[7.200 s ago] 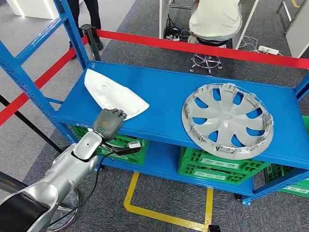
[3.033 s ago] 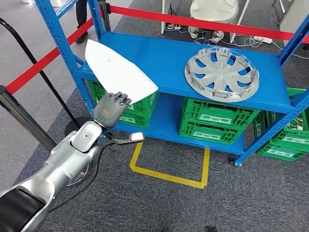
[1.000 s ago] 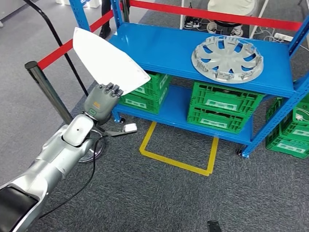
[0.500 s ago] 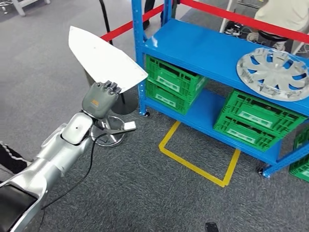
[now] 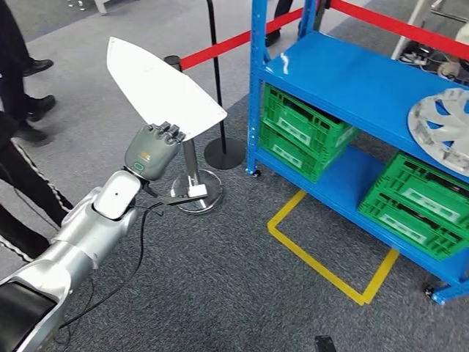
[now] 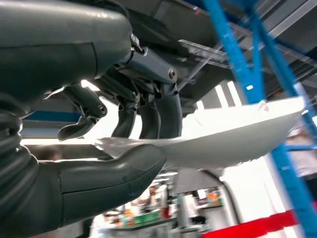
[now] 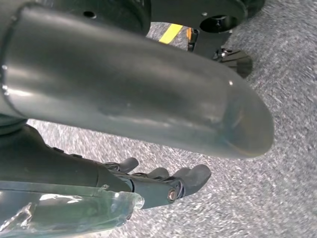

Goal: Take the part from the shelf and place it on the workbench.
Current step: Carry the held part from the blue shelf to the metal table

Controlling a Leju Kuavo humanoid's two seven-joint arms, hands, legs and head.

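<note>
The part is a white, flat, pointed panel. My left hand grips it by its near edge and holds it up in the air, over the grey carpet and to the left of the blue shelf. In the left wrist view the thumb lies under the white panel and the dark fingers press on its other face. My right hand hangs over the carpet, fingers loosely stretched, with nothing in it.
A silver hubcap lies on the shelf's top board, with green crates below. A red rope barrier and two stanchion bases stand just beyond my left hand. People's legs are at the left. Yellow tape marks the floor.
The panel has come off the shelf in my left hand. The camera has swung left, so the shelf now sits at the picture's right and people's legs have come into view.
</note>
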